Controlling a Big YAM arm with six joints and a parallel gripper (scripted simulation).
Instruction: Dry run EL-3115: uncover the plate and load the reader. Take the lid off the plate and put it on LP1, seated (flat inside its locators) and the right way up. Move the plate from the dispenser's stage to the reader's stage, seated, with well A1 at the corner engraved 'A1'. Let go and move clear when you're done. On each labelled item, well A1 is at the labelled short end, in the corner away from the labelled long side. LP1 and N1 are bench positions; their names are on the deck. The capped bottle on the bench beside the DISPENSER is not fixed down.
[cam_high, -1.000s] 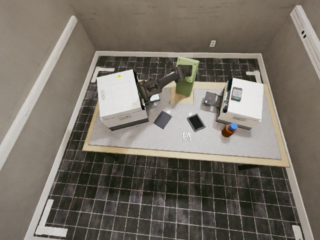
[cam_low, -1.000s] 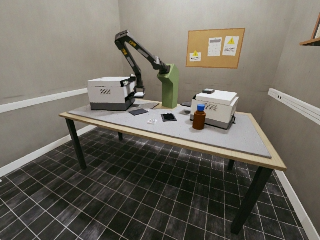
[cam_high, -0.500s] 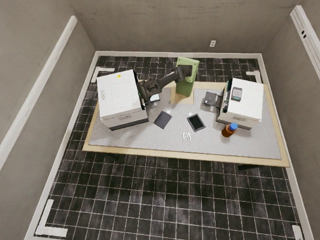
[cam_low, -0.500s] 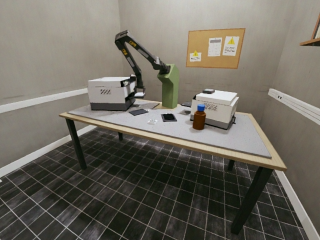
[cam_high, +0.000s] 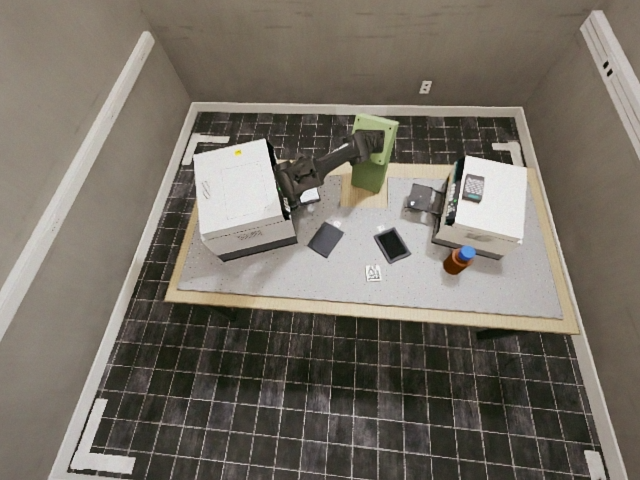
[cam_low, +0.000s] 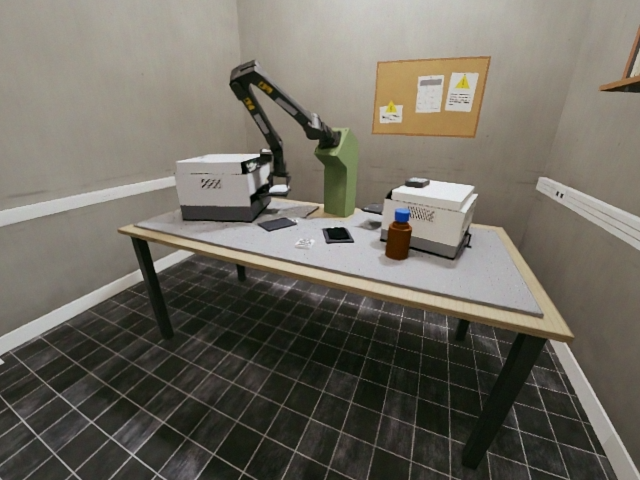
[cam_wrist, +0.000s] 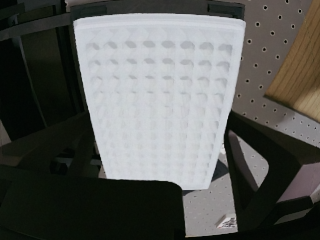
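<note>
1. The wrist view shows the white plate (cam_high: 309, 195) (cam_low: 279, 189) (cam_wrist: 159, 100) close up, its rows of wells plain; the top view shows only a pale patch of it beneath the arm, and the exterior view a thin white edge. Whether a clear lid covers it, I cannot tell.
2. The plate is at the stage in front of the reader (cam_high: 237, 191) (cam_low: 224, 183), on the far side of the worktop (cam_high: 330, 304) (cam_low: 320, 279) from the dispenser (cam_high: 488, 201) (cam_low: 429, 214). Full seating cannot be judged.
3. The top view shows the dispenser's dark stage (cam_high: 424, 198) bare; in the exterior view the machine partly hides it.
4. The exterior view shows the bottle (cam_high: 459, 259) (cam_low: 398, 235) upright beside the dispenser, its blue cap on; the wrist view leaves it out.
5. The arm (cam_high: 336, 157) (cam_low: 268, 93) rises from the green pedestal (cam_high: 369, 178) (cam_low: 340, 180) to a high elbow, then folds steeply down to the reader's stage, a height the top view flattens.
6. The gripper (cam_high: 297, 198) (cam_low: 279, 183) (cam_wrist: 159, 117) points downward. Its fingers stand wide, one along each long side of the plate; whether they press on it or merely flank it, I cannot tell.

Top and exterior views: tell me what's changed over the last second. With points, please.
Nothing visibly changed. The arm (cam_high: 337, 156) (cam_low: 262, 124) keeps its pose, its gripper (cam_high: 295, 197) (cam_low: 280, 181) (cam_wrist: 159, 117) at the white plate (cam_high: 310, 195) (cam_low: 279, 189) (cam_wrist: 159, 75); no grasp or release shows. The plate, amber bottle (cam_high: 454, 262) (cam_low: 398, 241) and both machines (cam_high: 235, 191) (cam_high: 493, 198) (cam_low: 222, 188) (cam_low: 429, 219) stayed put.
</note>
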